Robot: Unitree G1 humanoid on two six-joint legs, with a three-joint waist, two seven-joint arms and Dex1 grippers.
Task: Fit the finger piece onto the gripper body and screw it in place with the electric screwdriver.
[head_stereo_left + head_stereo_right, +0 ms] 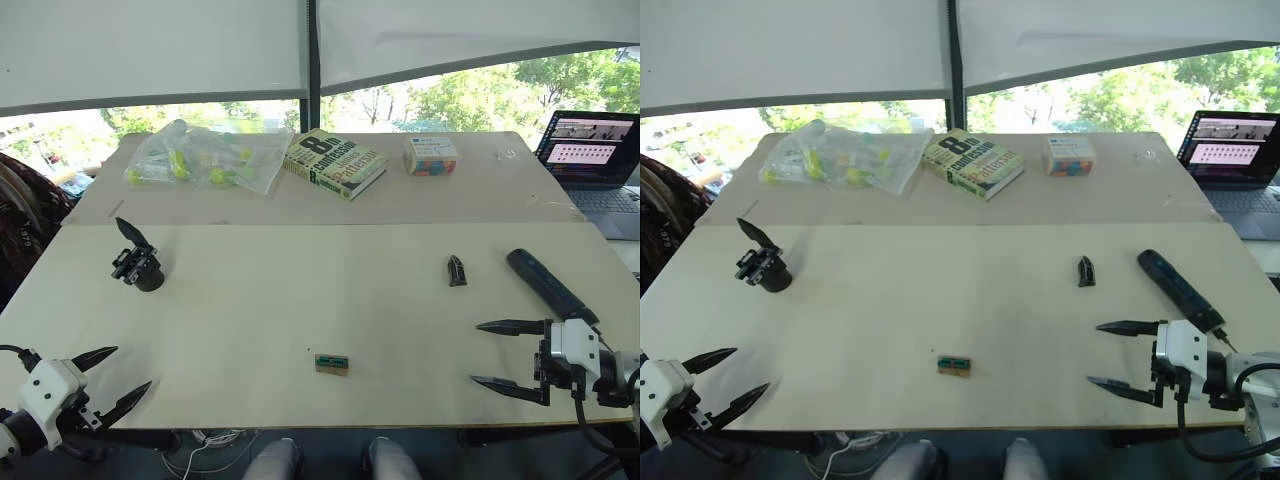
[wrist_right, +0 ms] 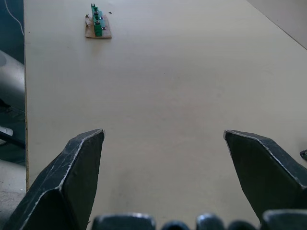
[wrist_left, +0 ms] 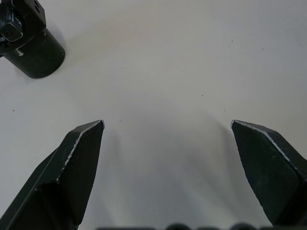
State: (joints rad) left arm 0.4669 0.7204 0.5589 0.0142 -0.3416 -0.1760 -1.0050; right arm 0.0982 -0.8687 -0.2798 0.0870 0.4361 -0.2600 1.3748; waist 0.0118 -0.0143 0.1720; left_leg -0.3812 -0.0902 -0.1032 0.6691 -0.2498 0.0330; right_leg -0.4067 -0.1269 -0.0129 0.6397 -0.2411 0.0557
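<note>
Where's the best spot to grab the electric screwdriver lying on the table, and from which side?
Probably across the middle of the electric screwdriver, coming down from above with the right gripper, whose open jaws sit just beside it. It lies flat on the table, and its long round barrel offers two parallel sides; turn the jaws crosswise to its length.

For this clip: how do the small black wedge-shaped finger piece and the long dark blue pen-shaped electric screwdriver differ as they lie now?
The small black wedge-shaped finger piece is short and tapered; the long dark blue pen-shaped electric screwdriver is much longer and cylindrical. The finger piece lies alone towards the table's middle; the screwdriver lies further to the robot's right, its near end just behind the open right gripper. Both rest flat on the pale table, ungripped.
</note>
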